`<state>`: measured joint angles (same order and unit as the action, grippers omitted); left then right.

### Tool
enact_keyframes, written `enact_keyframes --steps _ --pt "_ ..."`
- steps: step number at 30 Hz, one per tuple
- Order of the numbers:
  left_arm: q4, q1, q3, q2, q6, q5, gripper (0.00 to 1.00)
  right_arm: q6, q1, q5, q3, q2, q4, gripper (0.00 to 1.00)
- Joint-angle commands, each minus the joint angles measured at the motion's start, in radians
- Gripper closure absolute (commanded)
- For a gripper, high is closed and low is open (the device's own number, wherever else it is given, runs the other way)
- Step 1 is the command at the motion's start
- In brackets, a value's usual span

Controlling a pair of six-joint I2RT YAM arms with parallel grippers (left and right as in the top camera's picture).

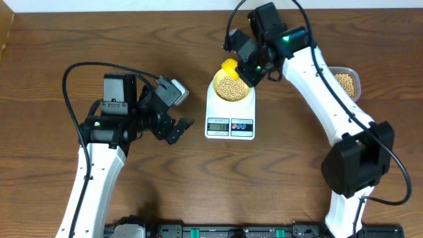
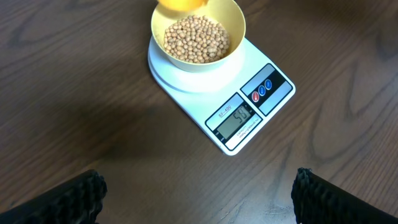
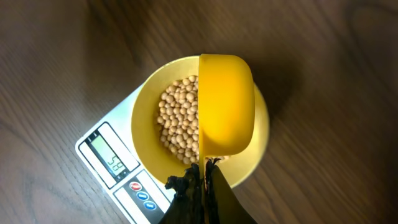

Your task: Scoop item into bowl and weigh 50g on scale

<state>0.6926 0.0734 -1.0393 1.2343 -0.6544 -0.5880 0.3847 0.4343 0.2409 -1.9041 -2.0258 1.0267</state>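
The pale yellow bowl [image 1: 214, 93] stands on the white scale [image 1: 230, 127] and holds a heap of tan beans [image 1: 230, 87]. My right gripper [image 1: 254, 69] is shut on the handle of a yellow scoop [image 1: 229, 66], which is tipped over the bowl's far edge. In the right wrist view the scoop [image 3: 225, 106] covers part of the bowl [image 3: 140, 124] and beans [image 3: 177, 121]; the jaws [image 3: 205, 171] pinch its handle. The scale display [image 3: 112, 163] seems to read 58. My left gripper [image 1: 178, 129] is open and empty just left of the scale. The left wrist view shows the bowl [image 2: 155, 34] and scale [image 2: 249, 109].
A clear plastic container [image 1: 348, 82] with more beans stands at the right, behind the right arm. The brown wooden table [image 1: 59, 39] extends all round. The left arm's cable loops over the table at the left.
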Motion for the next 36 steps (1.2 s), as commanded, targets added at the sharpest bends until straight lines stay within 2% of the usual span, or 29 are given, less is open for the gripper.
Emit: enact_keyframes --steps 1,36 --pt "0.002 -0.005 0.010 0.002 0.001 0.006 0.02 0.013 0.008 0.000 0.008 -0.032 -0.002 0.99" --pt "0.001 -0.005 0.010 0.002 0.002 0.006 0.02 0.013 0.008 -0.034 0.055 -0.045 -0.014 0.99"
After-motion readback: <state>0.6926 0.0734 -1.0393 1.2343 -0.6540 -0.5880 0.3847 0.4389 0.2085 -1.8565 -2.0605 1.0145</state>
